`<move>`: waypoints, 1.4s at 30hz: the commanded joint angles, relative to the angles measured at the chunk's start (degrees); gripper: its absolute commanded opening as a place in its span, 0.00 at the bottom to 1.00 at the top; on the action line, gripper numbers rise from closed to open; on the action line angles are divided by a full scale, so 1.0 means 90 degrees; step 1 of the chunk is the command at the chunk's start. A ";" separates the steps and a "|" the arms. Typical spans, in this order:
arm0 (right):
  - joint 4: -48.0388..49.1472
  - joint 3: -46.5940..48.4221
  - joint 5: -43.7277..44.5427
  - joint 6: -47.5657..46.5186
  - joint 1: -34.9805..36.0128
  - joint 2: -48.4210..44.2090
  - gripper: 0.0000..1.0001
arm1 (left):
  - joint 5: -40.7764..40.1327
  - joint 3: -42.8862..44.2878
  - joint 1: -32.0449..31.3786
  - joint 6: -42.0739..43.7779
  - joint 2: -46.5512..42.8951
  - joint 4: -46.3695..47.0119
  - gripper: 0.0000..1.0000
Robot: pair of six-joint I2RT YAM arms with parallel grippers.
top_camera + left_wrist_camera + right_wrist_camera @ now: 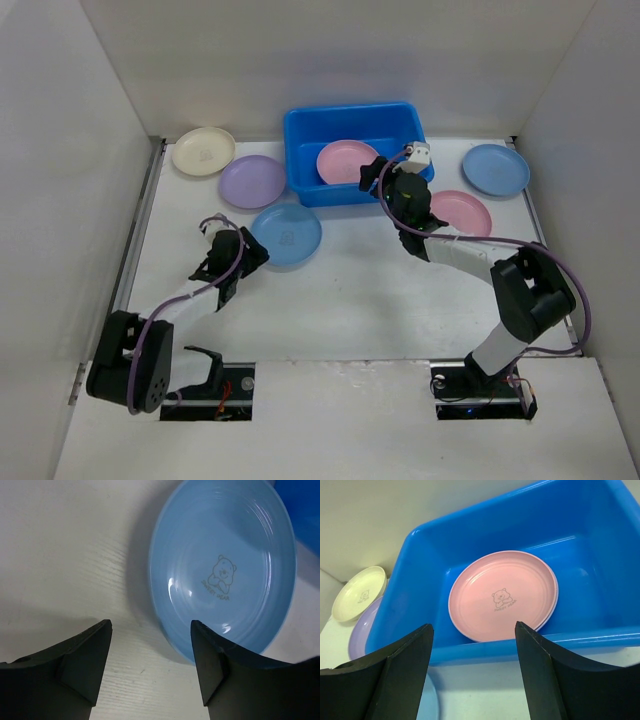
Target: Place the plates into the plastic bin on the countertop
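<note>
**One plate in the bin, left gripper lined up on a blue plate**

Your left gripper (150, 647) is open and holds nothing. It points down at the countertop (350, 300) with its jaws set across the near edge of a light blue plate (225, 570). That plate lies flat, just in front of the bin's left corner. Its rim falls just inside the gap, close against the right-hand finger, and most of the plate lies beyond that finger. This looks like a setup for pinching the rim, since a shallow plate lying flat offers little else to grip. From the wrist view you cannot tell whether the finger touches the rim or hangs just above it.

Your right gripper (472, 650) is also open and empty. It hangs over the near wall of the blue bin (600, 540), looking in at a pink plate (502, 595). This plate rests inside the bin, left of centre, which leaves room beside it for more.

Four other plates lie on the countertop outside the bin. A cream plate (203, 151) and a lavender plate (252, 181) sit side by side to the bin's left. A second blue plate (496, 169) sits to its right. A second pink plate (462, 212) lies near that one, partly hidden behind the right arm.
</note>
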 commanded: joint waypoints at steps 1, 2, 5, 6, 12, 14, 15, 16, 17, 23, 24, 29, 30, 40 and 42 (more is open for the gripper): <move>0.0488 0.0220 -0.0147 0.0058 0.0014 0.0027 0.72 | 0.0194 0.0279 0.0145 -0.0164 0.0219 0.0578 0.60; 0.0479 0.0229 -0.0147 0.0039 0.0014 0.0037 0.72 | 0.0204 0.0289 0.0165 -0.0194 0.0269 0.0637 0.60; 0.0459 0.0258 -0.0147 0.0019 0.0014 0.0066 0.72 | 0.0204 0.0337 0.0204 -0.0272 0.0483 0.0783 0.55; 0.0459 0.0268 -0.0147 0.0019 0.0014 0.0076 0.72 | 0.0204 0.0366 0.0204 -0.0301 0.0561 0.0822 0.54; 0.0459 0.0278 -0.0147 -0.0010 0.0014 0.0086 0.72 | 0.0204 0.0542 0.0253 -0.0438 0.1011 0.0959 0.44; 0.0459 0.0278 -0.0147 -0.0010 0.0014 0.0095 0.72 | 0.0175 0.0611 0.0253 -0.0477 0.1167 0.0969 0.38; 0.0459 0.0278 -0.0147 -0.0020 0.0014 0.0095 0.72 | 0.0165 0.0640 0.0253 -0.0496 0.1235 0.0969 0.33; 0.0459 0.0278 -0.0157 -0.0020 0.0014 0.0095 0.72 | 0.0165 0.0660 0.0253 -0.0526 0.1274 0.0960 0.30; 0.0459 0.0268 -0.0157 -0.0020 0.0014 0.0095 0.72 | 0.0155 0.0679 0.0263 -0.0555 0.1314 0.0930 0.24; 0.0459 0.0220 -0.0196 0.0058 -0.0035 0.0076 0.72 | 0.0116 0.0543 0.0282 -0.0565 0.1022 0.0814 0.06; 0.0459 0.0210 -0.0196 0.0077 -0.0044 0.0076 0.72 | 0.0097 0.0504 0.0292 -0.0546 0.0837 0.0726 0.05; 0.0459 0.0142 -0.0176 0.0175 -0.0103 0.0056 0.72 | -0.0088 0.0279 0.0146 -0.0448 -0.0471 -0.0025 0.03; 0.0459 0.0112 -0.0157 0.0214 -0.0132 0.0037 0.72 | -0.0128 0.0221 0.0059 -0.0448 -0.0841 -0.0240 0.03; 0.0459 -0.0200 -0.0206 0.0692 -0.0513 -0.0129 0.72 | -0.0723 0.1468 -0.0254 0.0137 -0.2846 -0.1892 0.04; 0.0459 -0.0249 -0.0186 0.0722 -0.0562 -0.0158 0.72 | -0.0733 0.1879 -0.0284 0.0274 -0.2594 -0.1814 0.04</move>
